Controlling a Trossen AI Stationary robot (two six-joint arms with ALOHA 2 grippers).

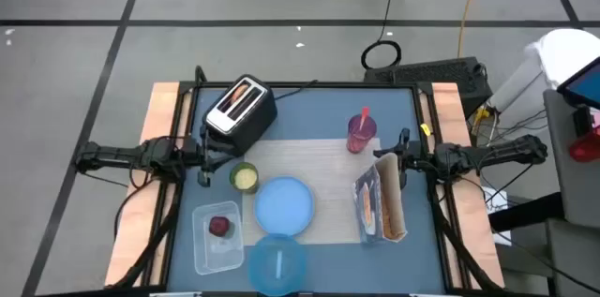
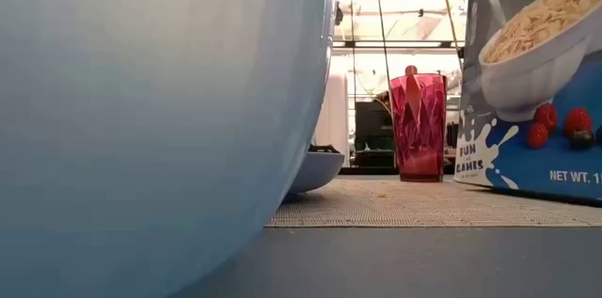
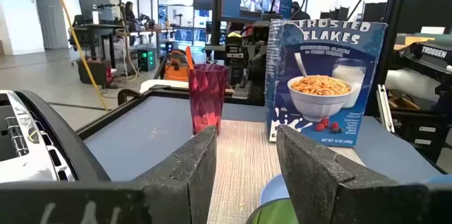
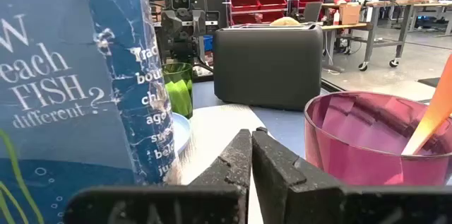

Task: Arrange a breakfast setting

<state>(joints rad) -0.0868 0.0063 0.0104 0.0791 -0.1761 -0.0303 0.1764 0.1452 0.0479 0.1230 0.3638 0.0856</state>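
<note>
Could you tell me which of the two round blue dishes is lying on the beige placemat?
The light-blue plate lies on the placemat. The blue bowl sits off it, on the bare table by the near edge.

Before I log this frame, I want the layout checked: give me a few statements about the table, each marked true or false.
1. The cereal box stands on the beige placemat. True.
2. The purple cup lies tipped over. False: it stands upright with the orange-handled spoon in it.
3. The dark-red fruit sits in a clear container. True.
4. The right gripper is open wide. False: its fingers are together.
5. The left gripper holds the green cup. False: its fingers are apart, holding nothing.
</note>
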